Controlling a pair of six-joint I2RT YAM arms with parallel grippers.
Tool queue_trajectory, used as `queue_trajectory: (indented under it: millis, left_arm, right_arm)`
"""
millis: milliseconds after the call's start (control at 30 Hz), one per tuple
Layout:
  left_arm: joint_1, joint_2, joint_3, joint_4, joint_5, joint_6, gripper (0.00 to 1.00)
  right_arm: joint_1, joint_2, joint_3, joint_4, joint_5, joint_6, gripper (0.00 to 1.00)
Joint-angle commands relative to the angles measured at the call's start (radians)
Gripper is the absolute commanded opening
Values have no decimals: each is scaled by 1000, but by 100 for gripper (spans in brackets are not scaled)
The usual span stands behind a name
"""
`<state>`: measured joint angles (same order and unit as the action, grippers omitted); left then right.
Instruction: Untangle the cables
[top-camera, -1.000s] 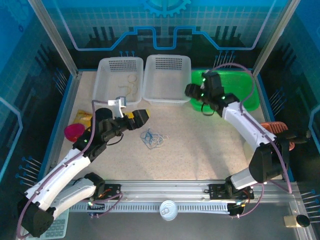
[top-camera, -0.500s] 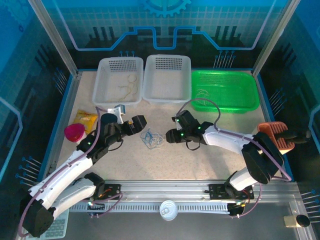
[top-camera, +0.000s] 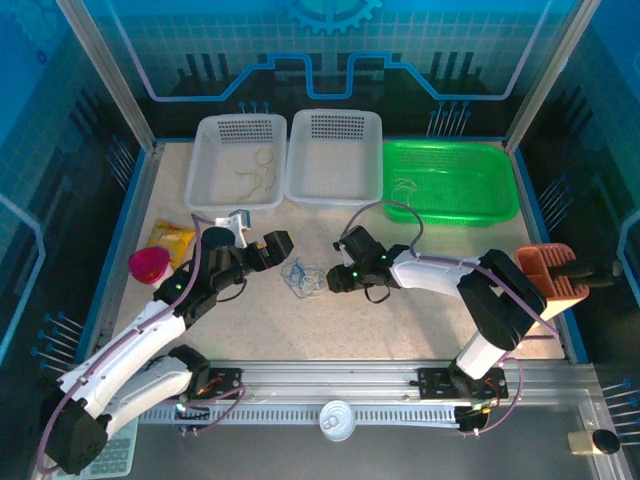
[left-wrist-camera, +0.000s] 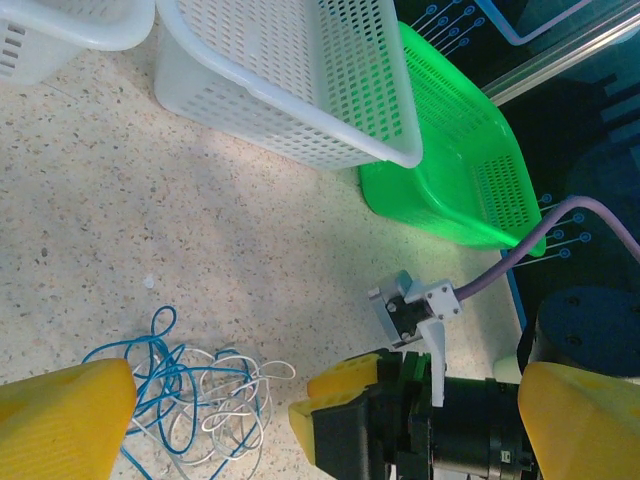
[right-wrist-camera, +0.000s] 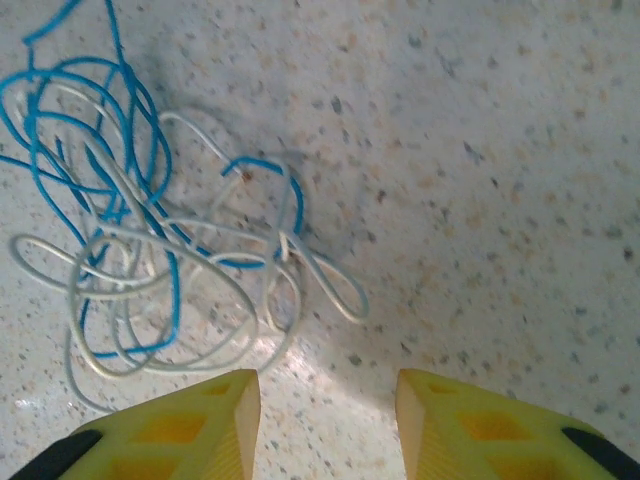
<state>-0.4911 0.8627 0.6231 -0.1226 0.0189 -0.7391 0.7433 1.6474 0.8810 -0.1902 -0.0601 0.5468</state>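
A tangle of thin blue and white cables (top-camera: 302, 277) lies loose on the speckled table, just left of centre. My left gripper (top-camera: 281, 246) hovers open at the tangle's upper left; in the left wrist view its yellow fingers (left-wrist-camera: 66, 414) frame the cables (left-wrist-camera: 190, 392). My right gripper (top-camera: 334, 278) is low at the tangle's right edge. Seen from the right wrist, it (right-wrist-camera: 328, 422) is open, with bare table between its fingers and the nearest white loop of the cables (right-wrist-camera: 170, 262) just ahead. Neither gripper holds anything.
Two white baskets (top-camera: 212, 165) (top-camera: 337, 195) and a green basket (top-camera: 500, 205) line the back. The left white one holds a yellowish strand (top-camera: 257, 176); the green one holds a pale strand (top-camera: 405, 187). A pink cup (top-camera: 148, 264) and yellow packet (top-camera: 170, 238) sit at the left.
My right arm swung from over the green basket down to the table, then edged left up to the tangle. The left gripper dropped slightly toward the tangle, then stayed.
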Motion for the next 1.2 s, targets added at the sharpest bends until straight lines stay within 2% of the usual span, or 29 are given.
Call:
queue_trajectory:
  millis: [0,167,367,500,767,1167]
  left_arm:
    - [-9,2,-11,32,13,-20,99]
    - [-9,3,-11,29,12,-21,99]
    - [-9,1,-19,-2,-13,-23,99]
    - [-8,-3,-33,-10,-28,-38,99]
    - [-9,-26,-39,-32,-61,-55,99]
    - [-8,-47,-43,-35,-57,-63,99]
  right_arm:
    - [-3,28,45,21,0,-27,39]
    - [-6,27,57,23,-21,-27,35]
    - [8,-54,35,25,-38,-19,29]
    - [40,-79,48,10,-40,-31,29]
    - [88,-17,85,-4,-12,-43,31]
    - [109,73,116,29,-1,-33,28]
